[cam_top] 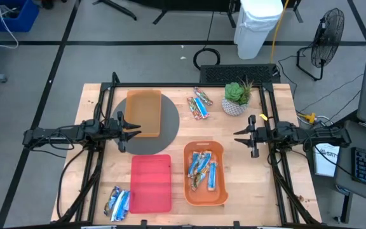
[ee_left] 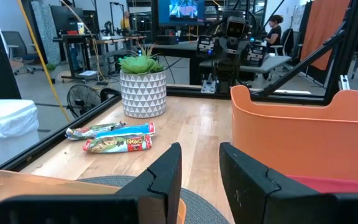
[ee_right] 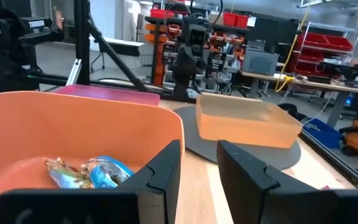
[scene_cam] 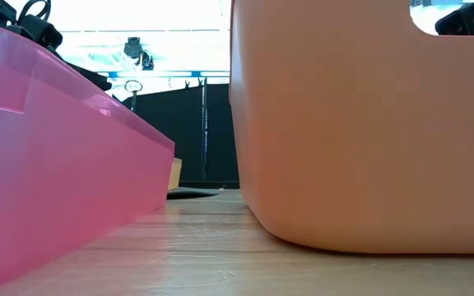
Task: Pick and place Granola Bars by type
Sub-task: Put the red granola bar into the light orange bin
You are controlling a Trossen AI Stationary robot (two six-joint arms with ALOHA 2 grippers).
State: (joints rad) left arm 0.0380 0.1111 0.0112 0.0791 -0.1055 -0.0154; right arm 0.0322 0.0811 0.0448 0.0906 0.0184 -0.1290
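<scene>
Several blue and silvery granola bars (cam_top: pixel 204 170) lie in the orange tray (cam_top: pixel 220 197) at the near right. A few red and blue bars (cam_top: pixel 200 105) lie on the wood at the far side, and a few silvery-blue ones (cam_top: pixel 118 202) lie at the near left corner. The red tray (cam_top: pixel 151 182) holds nothing. My left gripper (cam_top: pixel 132 131) hovers open at the left, over the grey mat's edge. My right gripper (cam_top: pixel 239 135) hovers open at the right, beyond the orange tray's far right corner. Neither has anything between its fingers (ee_left: pixel 166 168) (ee_right: pixel 166 165).
A pale orange tray (cam_top: pixel 143 113) sits on a round grey mat (cam_top: pixel 170 130) at the far left. A potted succulent (cam_top: pixel 237 98) stands at the far right. In the low view, the red tray (scene_cam: pixel 48 148) and the orange tray (scene_cam: pixel 360 123) fill the foreground.
</scene>
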